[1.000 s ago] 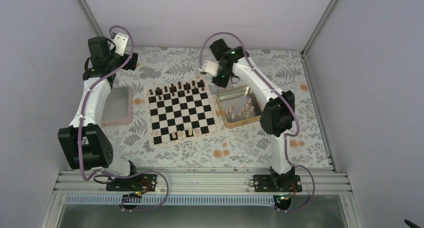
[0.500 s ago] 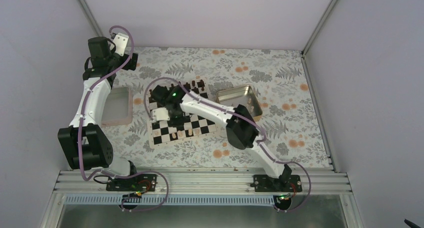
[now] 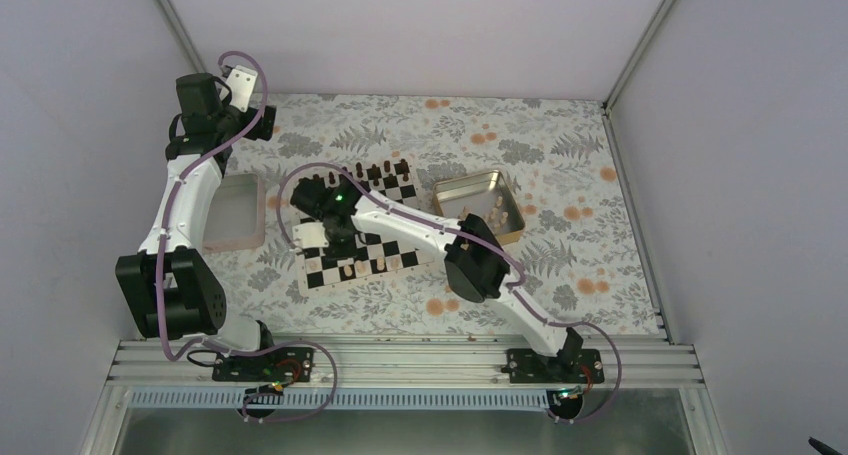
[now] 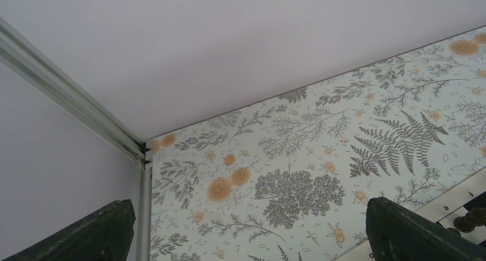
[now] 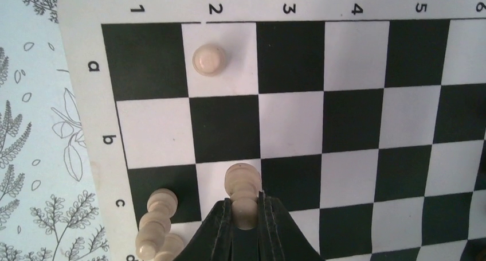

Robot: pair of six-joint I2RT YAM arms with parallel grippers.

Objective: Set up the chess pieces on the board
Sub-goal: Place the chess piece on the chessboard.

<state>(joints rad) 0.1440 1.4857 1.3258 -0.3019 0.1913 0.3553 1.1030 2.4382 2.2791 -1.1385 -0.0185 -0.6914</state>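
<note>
The board [image 3: 400,243] lies mid-table, partly covered by my right arm; the right wrist view shows its near-left corner [image 5: 355,60]. My right gripper [image 5: 246,206] is shut on a light tan chess piece [image 5: 243,183], held over the board near square c2. Another tan piece [image 5: 209,59] stands on a2, and one [image 5: 156,215] on c1. In the top view the right gripper [image 3: 322,237] is over the board's left side, with tan pieces [image 3: 362,268] along the near rows. More tan pieces [image 3: 492,208] lie in the gold tin [image 3: 465,187]. My left gripper [image 4: 246,232] is open and empty near the far left corner.
Dark brown pieces [image 3: 375,171] stand along the board's far edge; one shows in the left wrist view [image 4: 471,219]. A pale pinkish-rimmed tray [image 3: 232,213] sits left of the board. Enclosure walls ring the floral table [image 3: 560,135]. The left arm's elbow [image 3: 170,293] hangs near front left.
My right arm swung from above the gold tin to the board's left side, carrying a tan piece, then edged slightly further left. The left arm has not moved.
</note>
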